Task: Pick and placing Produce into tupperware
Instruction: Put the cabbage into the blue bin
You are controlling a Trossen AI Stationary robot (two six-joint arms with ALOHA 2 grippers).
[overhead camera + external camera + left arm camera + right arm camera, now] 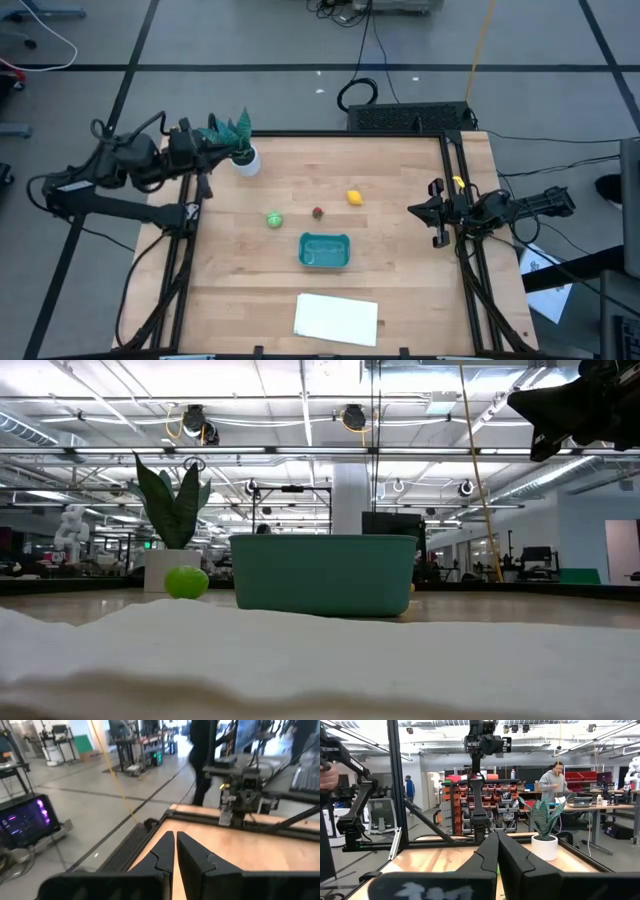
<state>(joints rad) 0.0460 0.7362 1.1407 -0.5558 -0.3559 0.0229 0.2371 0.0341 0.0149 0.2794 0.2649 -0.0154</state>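
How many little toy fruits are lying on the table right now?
3, all on the wood behind the teal container: a green ball toward the left arm's side, a small red one in the middle, and a yellow lemon toward the right arm's side.

Apart from the brand name TROSSEN on a robot arm, I find no legible text, label, brand, number or sign in any view; markings on the room's far shelving and screens are too small to read.

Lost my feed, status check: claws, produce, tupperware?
Left claw shut, moving by potted plant. Right claw shut, at right edge. Green, red, yellow produce on table, outside tupperware. Nothing blocking.
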